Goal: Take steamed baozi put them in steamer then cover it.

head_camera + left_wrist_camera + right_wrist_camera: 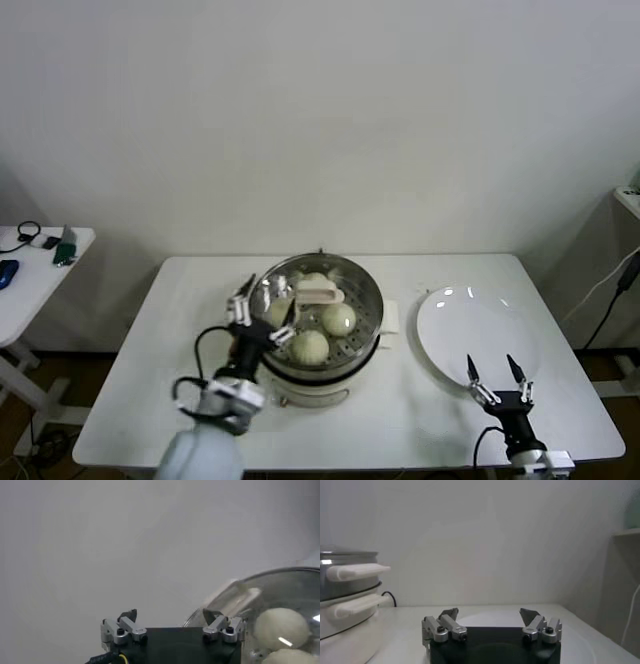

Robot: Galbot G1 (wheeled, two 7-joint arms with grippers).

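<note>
Cover (308, 292) sits on the steamer (366, 330), baozi (339, 319) inside. Left claw (262, 314) released, at the steamer's left rim. Right claw (496, 379) released, idle, just right of the steamer over the white plate (450, 325).

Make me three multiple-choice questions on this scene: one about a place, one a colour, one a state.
1. Where is the plate?
A. right of the steamer
B. left of the steamer
C. on the steamer

2. What colour is the lid's handle?
A. black
B. red
C. cream

3. How is the left gripper?
A. shut on a bun
B. open
C. shut on the lid

Answers:
1 A, the plate lies beside the steamer on the robot's right.
2 C, the handle looks pale cream.
3 B, its fingers stand apart over the lid, holding nothing.
</note>
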